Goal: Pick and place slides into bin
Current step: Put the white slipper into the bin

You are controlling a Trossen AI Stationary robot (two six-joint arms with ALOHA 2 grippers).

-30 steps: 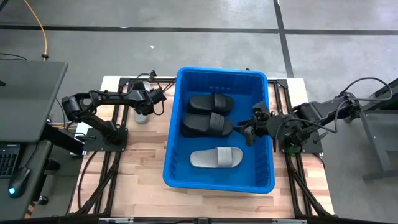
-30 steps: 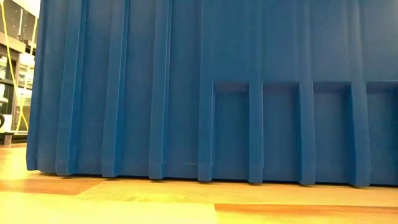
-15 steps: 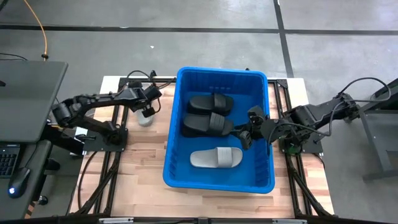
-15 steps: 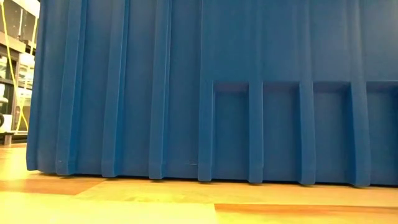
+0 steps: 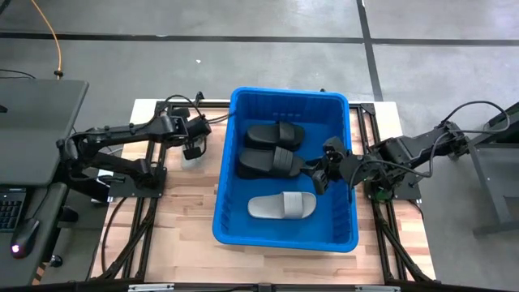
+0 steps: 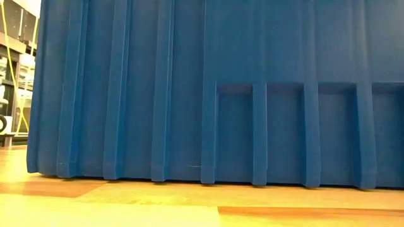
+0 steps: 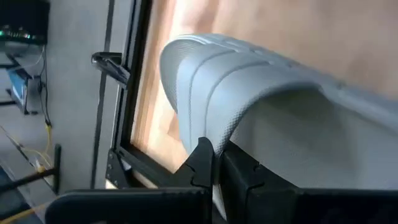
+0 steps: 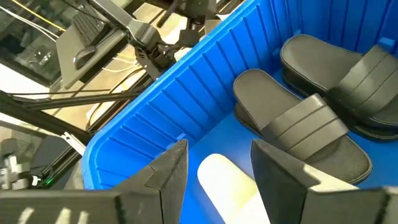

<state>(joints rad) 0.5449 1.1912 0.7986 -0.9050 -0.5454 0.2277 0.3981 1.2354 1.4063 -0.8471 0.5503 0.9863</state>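
The blue bin (image 5: 225, 186) stands mid-table and fills the low view (image 6: 189, 94). In it lie two black slides (image 5: 276, 133) (image 5: 270, 162) and a pale slide (image 5: 282, 206). Another pale slide (image 5: 186, 156) is on the table's left side beside the bin, mostly hidden under my left gripper (image 5: 193, 146), which is shut on it. My right gripper (image 5: 320, 174) is open and empty inside the bin near its right wall. Its fingers stand above the pale slide (image 8: 227, 183) and next to the black slides (image 8: 298, 124). My left gripper pinches the pale slide's ribbed strap at its edge (image 7: 208, 121) between its two fingers (image 7: 202, 165). The fingers come from above and from the table's left. I cannot tell whether the slide is clear of the table.
The bin's left wall (image 8: 186, 99) stands between the two grippers. Bare wood table (image 5: 170, 219) lies near and left of the bin. A dark metal frame rail (image 7: 118, 68) runs along the table's left edge.
My left gripper has gone toward the table's near edge and up, closing on the pale slide beside the bin. My right gripper has barely moved, inside the bin, and stays open.
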